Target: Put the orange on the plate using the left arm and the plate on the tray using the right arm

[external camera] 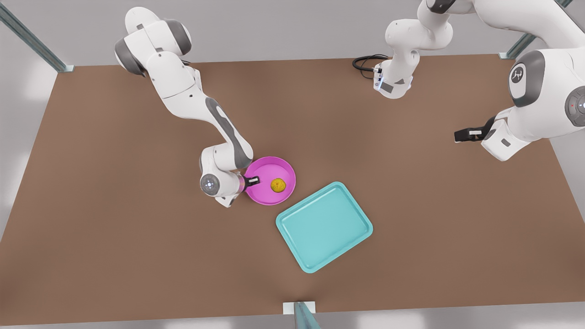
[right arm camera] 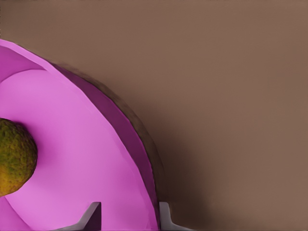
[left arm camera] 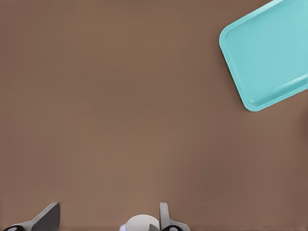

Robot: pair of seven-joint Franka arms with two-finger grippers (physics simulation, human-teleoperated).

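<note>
Right gripper [external camera: 252, 181] sits at the plate's [external camera: 263, 192] edge on the front view's left, one dark finger inside the rim and one outside; in the right wrist view its fingertips [right arm camera: 91, 216] straddle the raised pink wall. The jaws are narrowed around the rim, though whether they actually pinch it I cannot tell. A rim hold makes sense, since the flat dish offers no other purchase and the centre stays clear.

Just inside lies the orange [external camera: 278, 184], resting on the plate floor right of centre, so the left arm's share looks finished. The plate rests on the brown table [external camera: 114, 228], apart from the tray [external camera: 324, 226], which lies just beyond toward the lower right of the front view, rotated at a slant. I judge the next move to be a lift and short carry that way, kept level so the fruit does not roll.

Farthest off, at the right edge of that view, the left gripper [external camera: 466, 135] waits high above bare table, fingers [left arm camera: 48, 217] spread wide and empty.
</note>
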